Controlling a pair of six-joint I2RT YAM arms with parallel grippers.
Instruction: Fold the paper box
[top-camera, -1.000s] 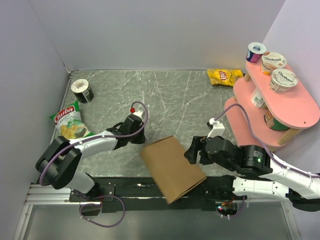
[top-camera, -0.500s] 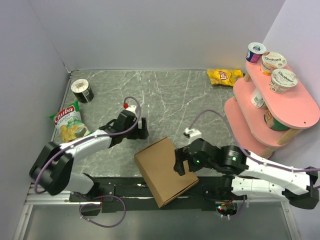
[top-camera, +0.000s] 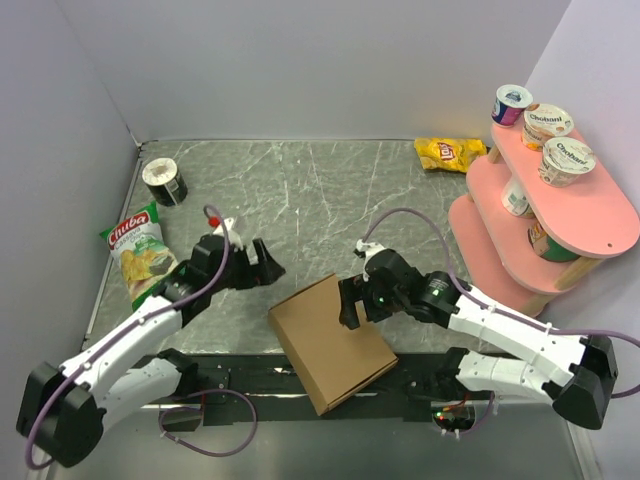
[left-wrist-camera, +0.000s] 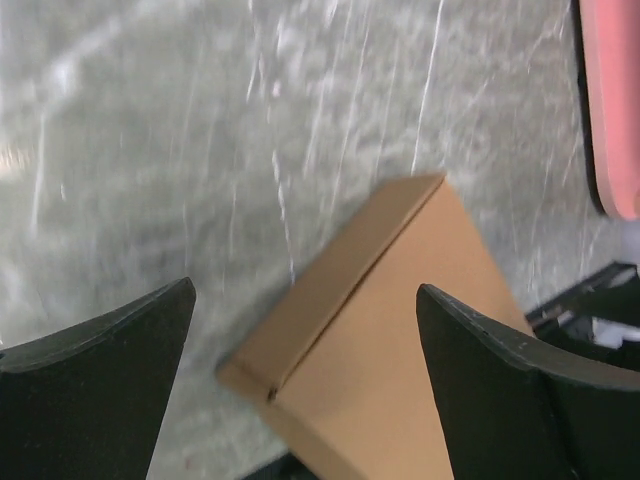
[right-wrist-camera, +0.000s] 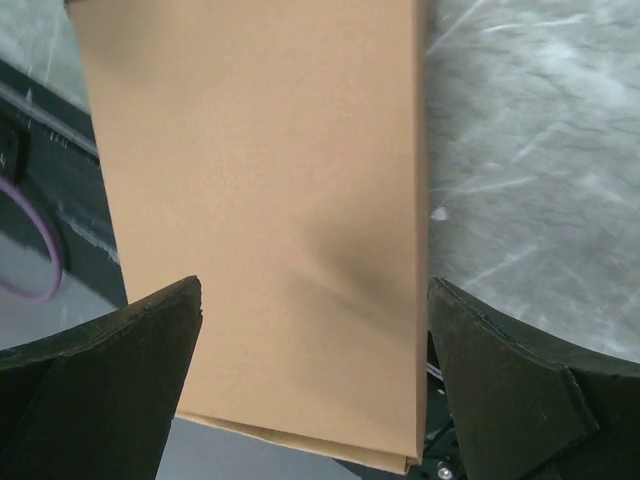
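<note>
Lying closed near the front edge of the grey marbled table (top-camera: 330, 190), the paper box (top-camera: 330, 345) sits turned at an angle, its nearest corner reaching out over the black rail (top-camera: 250, 378) by the arms' bases. Neither arm holds it. The left gripper (top-camera: 265, 262) hovers just to the box's left, jaws spread wide with nothing between them; its wrist view looks down past both dark fingers (left-wrist-camera: 110, 370) onto one corner of the box and a folded edge. The right gripper (top-camera: 347, 303) is over the box's far right edge, jaws likewise wide apart. From its wrist camera the brown top fills the gap between the fingers (right-wrist-camera: 500, 380), and whether the tips touch the cardboard cannot be told. A green chip bag (top-camera: 140, 245) and a dark can (top-camera: 164, 182) lie at the table's left. A yellow chip bag (top-camera: 450, 153) lies at the far right, beside a pink three-tier shelf (top-camera: 610, 215) carrying yogurt cups (top-camera: 568, 160).
</note>
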